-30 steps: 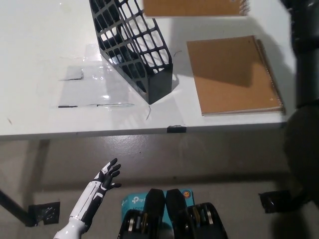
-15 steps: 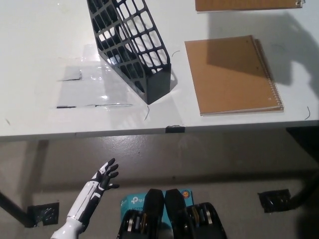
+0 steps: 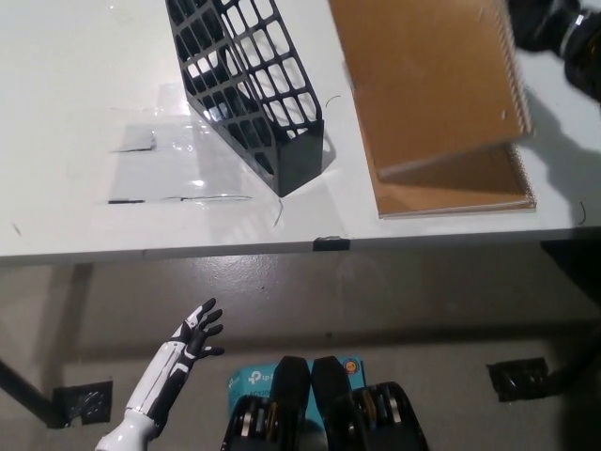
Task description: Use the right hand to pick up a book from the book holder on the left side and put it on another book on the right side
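Notebook [image 3: 427,80] in our right hand [image 3: 556,33] hangs tilted over the other notebook [image 3: 460,188] on the table [image 3: 75,113], beside the holder [image 3: 249,89]. Our left hand [image 3: 192,336] rests low, fingers spread.

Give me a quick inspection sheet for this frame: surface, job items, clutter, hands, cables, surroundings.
Surface: white table, a clear plastic sheet lying flat on it.
Job's things: black mesh book holder leaning, looks empty; carried brown spiral notebook held tilted above the lower brown notebook, covering most of it.
Clutter: small black clip at the table's front edge.
Hands: right hand at the top right by the carried notebook's spiral edge, grip not visible; left hand open, resting below the table.
Cables: thin wire bits near the holder, nothing else seen.
Surroundings: grey floor, table foot.
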